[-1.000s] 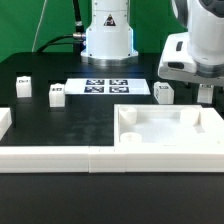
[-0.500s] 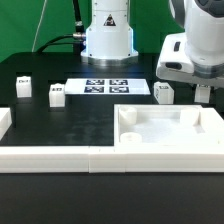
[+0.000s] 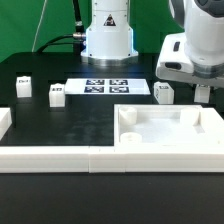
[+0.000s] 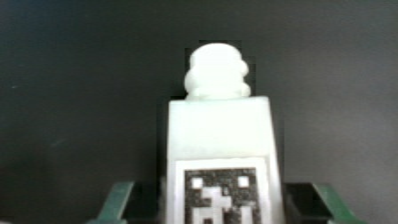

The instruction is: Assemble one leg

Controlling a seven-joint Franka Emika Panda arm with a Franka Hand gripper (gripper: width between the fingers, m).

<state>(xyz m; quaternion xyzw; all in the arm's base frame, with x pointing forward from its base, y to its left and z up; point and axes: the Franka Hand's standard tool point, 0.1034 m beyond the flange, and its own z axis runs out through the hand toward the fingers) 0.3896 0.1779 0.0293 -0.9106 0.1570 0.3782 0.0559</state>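
Between the fingers [image 4: 121, 203], the leg [image 4: 217, 130]

the exterior view sits low at the near edge of the table [image 3: 70, 125], facing across it toward the robot base [image 3: 108, 40] at the far side. the wrist view looks from very close past the gripper [image 4: 217, 205] onto a leg [image 4: 217, 130] and the black table; both views share that spot, at the exterior view's right.
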